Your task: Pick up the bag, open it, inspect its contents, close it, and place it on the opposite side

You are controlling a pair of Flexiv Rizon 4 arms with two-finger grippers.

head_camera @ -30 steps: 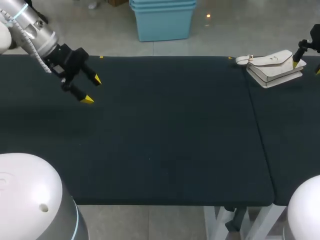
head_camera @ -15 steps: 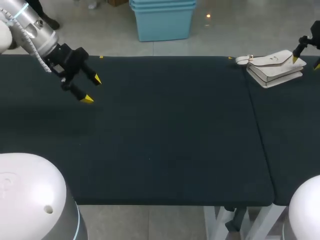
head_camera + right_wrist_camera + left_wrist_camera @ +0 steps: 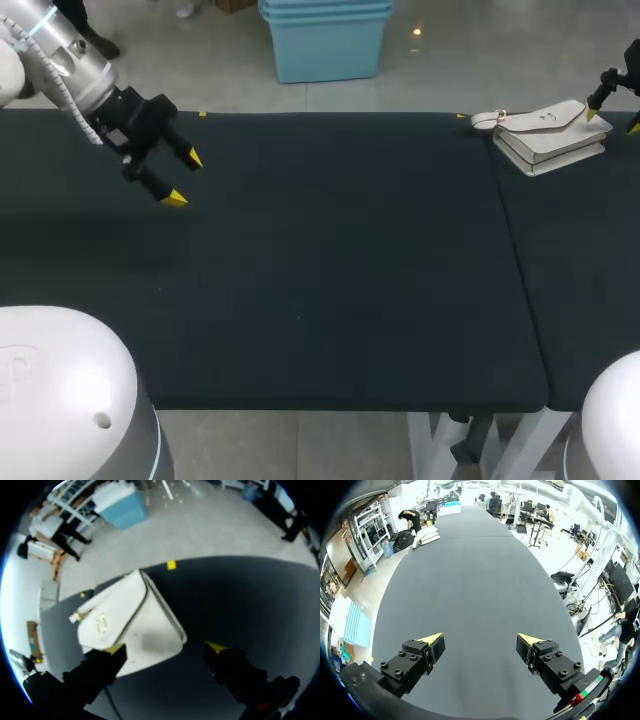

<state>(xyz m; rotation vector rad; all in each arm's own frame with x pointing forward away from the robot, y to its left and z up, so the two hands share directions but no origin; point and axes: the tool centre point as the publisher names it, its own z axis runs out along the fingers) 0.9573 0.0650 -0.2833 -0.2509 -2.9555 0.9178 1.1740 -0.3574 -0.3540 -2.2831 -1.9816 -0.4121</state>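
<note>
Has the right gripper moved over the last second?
Yes. The right gripper has drifted slightly toward the far edge of the table, judged against the white bag, which has stayed put.

Silver, ribbed left arm (image 3: pixel 62 62) with a pale blue ring; left gripper (image 3: pixel 481 640) of black blocks with socket screws and yellow wedge tips; right gripper (image 3: pixel 166 648) likewise black, yellow-tipped; white domed housings (image 3: pixel 60 380).

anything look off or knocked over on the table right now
Nothing stands out. The white bag lies flat with its flap shut at the far right of the table, the open right claw close by it.
</note>
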